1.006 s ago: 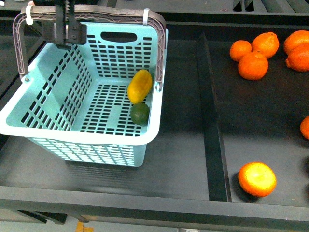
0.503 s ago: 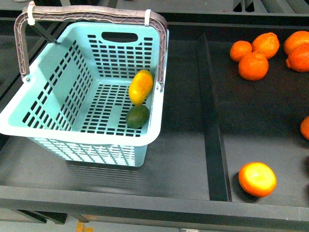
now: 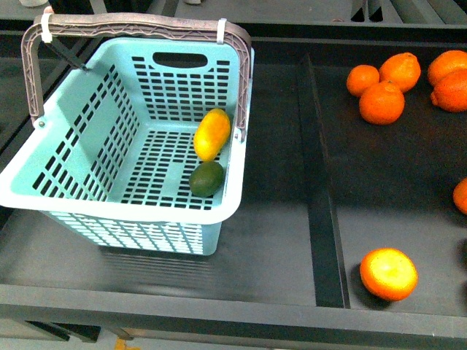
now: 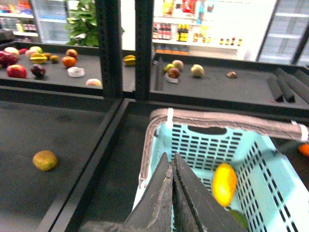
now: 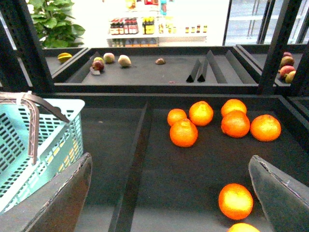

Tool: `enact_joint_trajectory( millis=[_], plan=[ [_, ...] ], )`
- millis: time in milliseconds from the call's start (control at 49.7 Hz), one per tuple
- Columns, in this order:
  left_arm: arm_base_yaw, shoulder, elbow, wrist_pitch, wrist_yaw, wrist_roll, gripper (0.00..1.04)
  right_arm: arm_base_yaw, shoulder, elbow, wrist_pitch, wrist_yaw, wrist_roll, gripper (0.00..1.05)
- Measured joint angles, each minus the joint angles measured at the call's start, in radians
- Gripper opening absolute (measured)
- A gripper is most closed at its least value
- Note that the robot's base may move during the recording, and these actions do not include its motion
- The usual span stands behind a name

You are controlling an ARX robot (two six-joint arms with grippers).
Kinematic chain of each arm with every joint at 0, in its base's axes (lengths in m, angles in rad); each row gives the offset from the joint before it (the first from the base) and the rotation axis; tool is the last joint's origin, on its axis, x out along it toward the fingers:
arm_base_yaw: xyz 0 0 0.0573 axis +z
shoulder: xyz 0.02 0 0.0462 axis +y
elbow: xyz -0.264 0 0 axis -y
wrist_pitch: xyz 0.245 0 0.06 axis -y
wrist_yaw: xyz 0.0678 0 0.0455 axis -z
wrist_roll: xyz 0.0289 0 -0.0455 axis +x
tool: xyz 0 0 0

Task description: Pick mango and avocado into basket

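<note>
The mango [image 3: 212, 133] and the avocado [image 3: 206, 178] lie touching inside the basket [image 3: 109, 208], smooth, firm and likely slippery, best held round the middle, well below the empty left gripper [image 4: 173, 162] pinched tight, while the right gripper [image 5: 169, 193], spread wide, holds nothing beside the basket

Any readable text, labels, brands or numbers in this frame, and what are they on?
No text can be read in any view.
Bottles on the background shop shelves carry labels, but these are too small and blurred to read.
The basket, mango, avocado and oranges show no markings.
</note>
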Motion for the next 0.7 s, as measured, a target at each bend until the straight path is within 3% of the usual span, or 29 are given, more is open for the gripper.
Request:
enact_joint_trajectory(
  millis=[141, 704],
  plan=[
    [0.05, -0.109, -0.039, -0.075, 0.026, 0.002, 0.02, 0.0, 0.0, 0.0, 0.0, 0.0, 0.0, 0.96],
    [0.051, -0.592, -0.092, -0.485, 0.032, 0.004, 0.02, 0.0, 0.0, 0.0, 0.0, 0.0, 0.0, 0.96]
  ],
)
